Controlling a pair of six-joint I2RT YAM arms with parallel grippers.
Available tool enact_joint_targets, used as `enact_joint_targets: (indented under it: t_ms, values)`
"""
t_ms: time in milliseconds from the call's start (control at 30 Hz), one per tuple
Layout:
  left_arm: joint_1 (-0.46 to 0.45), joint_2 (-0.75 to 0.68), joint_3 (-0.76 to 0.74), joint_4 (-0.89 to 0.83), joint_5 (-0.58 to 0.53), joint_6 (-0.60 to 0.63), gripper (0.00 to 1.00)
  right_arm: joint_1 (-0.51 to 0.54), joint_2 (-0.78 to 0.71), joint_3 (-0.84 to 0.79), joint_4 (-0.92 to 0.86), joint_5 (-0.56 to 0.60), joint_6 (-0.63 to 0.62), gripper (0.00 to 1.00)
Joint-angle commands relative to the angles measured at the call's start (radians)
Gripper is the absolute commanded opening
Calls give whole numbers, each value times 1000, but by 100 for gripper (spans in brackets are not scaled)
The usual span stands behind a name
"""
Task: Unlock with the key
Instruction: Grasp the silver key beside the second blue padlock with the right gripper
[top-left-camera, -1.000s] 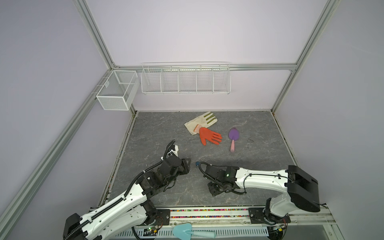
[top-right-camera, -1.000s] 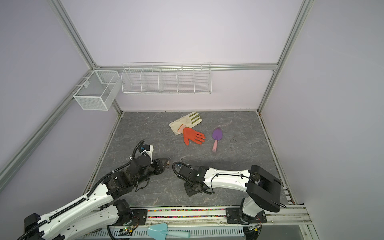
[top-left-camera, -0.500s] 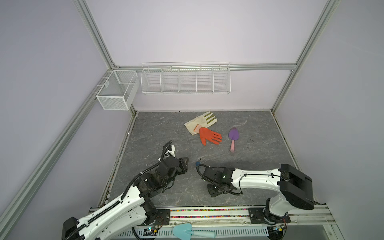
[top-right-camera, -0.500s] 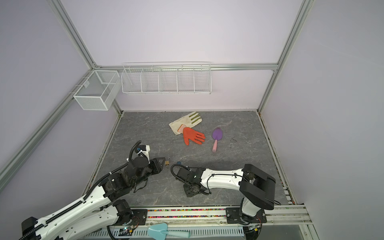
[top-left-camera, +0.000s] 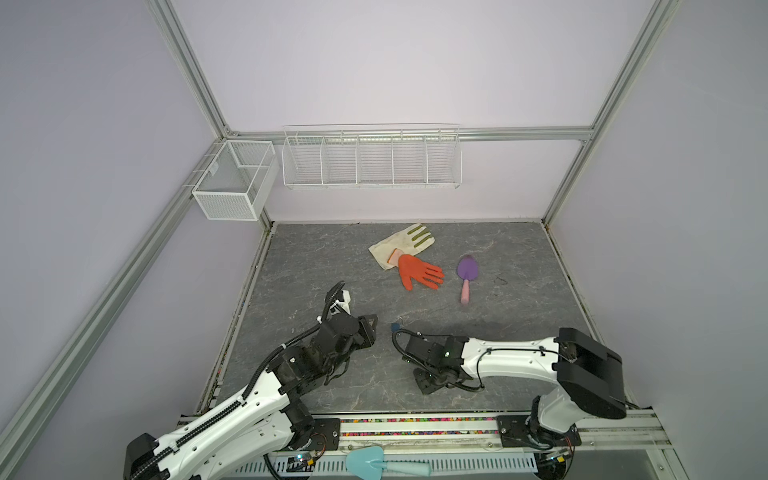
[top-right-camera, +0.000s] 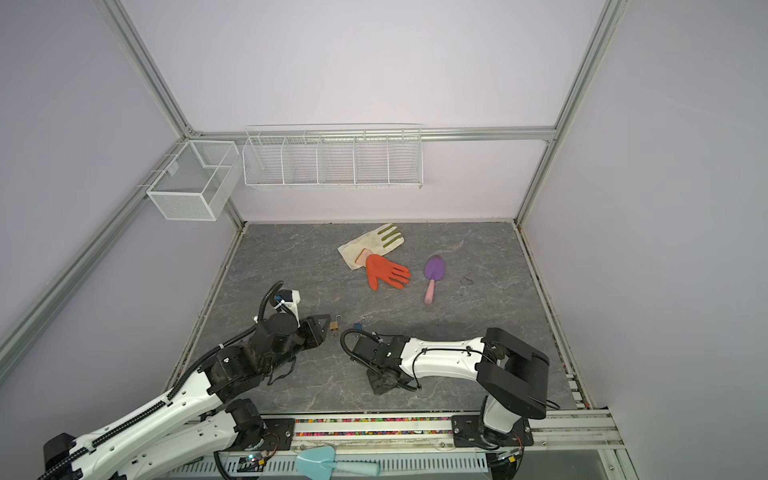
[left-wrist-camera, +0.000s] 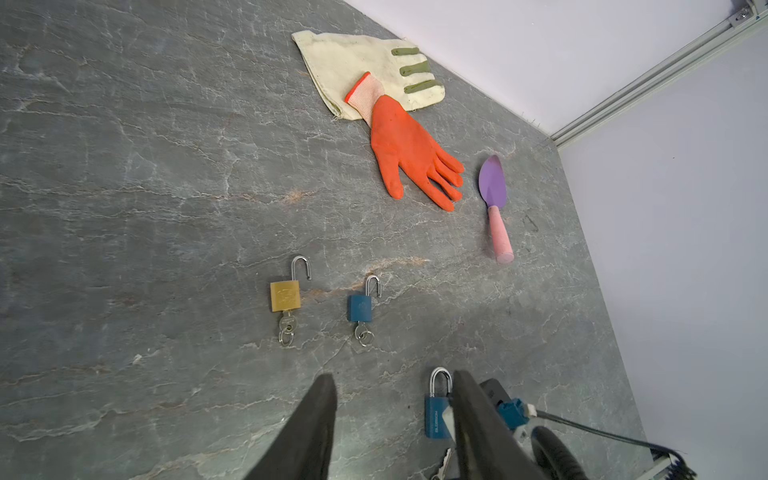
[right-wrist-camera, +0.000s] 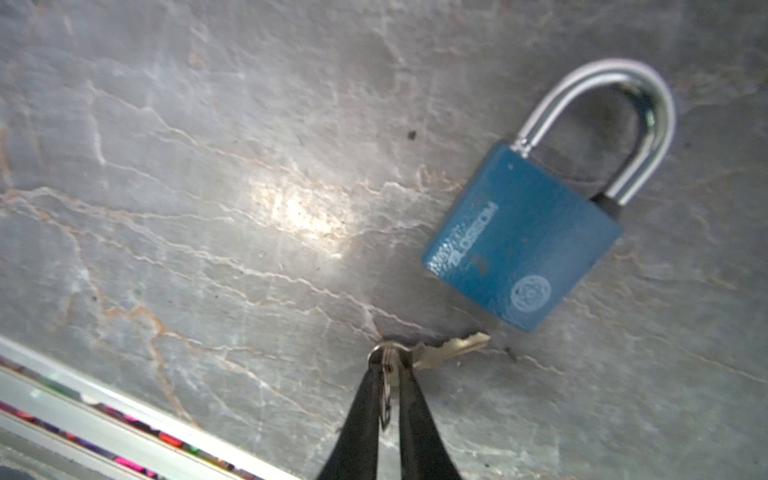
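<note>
I can read only one brand: BLOSSOM, in pale letters along one edge of the blue padlock, just ahead of my right tool. The round emblem near it is too blurred to read.

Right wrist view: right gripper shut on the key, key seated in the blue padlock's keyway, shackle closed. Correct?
One thing is off. The right gripper is shut on the key, and the shackle of the blue padlock is closed, but the key is not seated. The right wrist view shows its blade outside the body, pointing past a corner of it.
</note>
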Motion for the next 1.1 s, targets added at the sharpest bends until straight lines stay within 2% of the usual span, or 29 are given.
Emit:
enact_joint_targets:
  t_ms: [0, 200, 667, 900, 1067]
  values:
    - [5, -11, -11, -5, -26, -14, 46, 8, 18, 8, 1, 18, 3, 13]
    - [5, -11, -8, -6, -27, -15, 46, 13, -13, 2, 6, 25, -9, 6]
    - [5, -10, 77, -9, 33, -33, 46, 14, -185, -76, 79, 50, -68, 7]
    - [5, 26, 154, -35, 102, 1, 46, 15, -324, -73, 78, 89, -180, 6]
    - [5, 45, 208, -9, 192, 66, 48, 8, -445, -66, 97, 115, -313, 7]
